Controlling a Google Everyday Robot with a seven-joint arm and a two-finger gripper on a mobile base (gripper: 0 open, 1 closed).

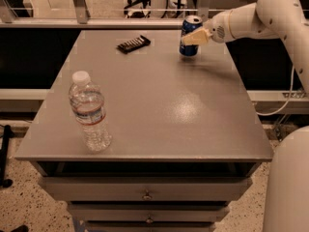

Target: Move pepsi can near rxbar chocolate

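Note:
The blue pepsi can [189, 46] is upright at the far right of the grey table [159, 105], standing on the surface with its shadow beneath. My gripper [194, 36] reaches in from the right on the white arm [260, 16], with a tan finger [197, 36] across the can's upper part; it is closing on the can. The rxbar chocolate [133, 43], a flat black bar, lies near the table's far edge, left of the can and apart from it.
A clear plastic water bottle [90, 112] with a white cap stands upright at the front left of the table. Drawers [145, 195] sit under the tabletop. A railing [96, 13] runs behind the table. The robot's white body [289, 187] is at the lower right.

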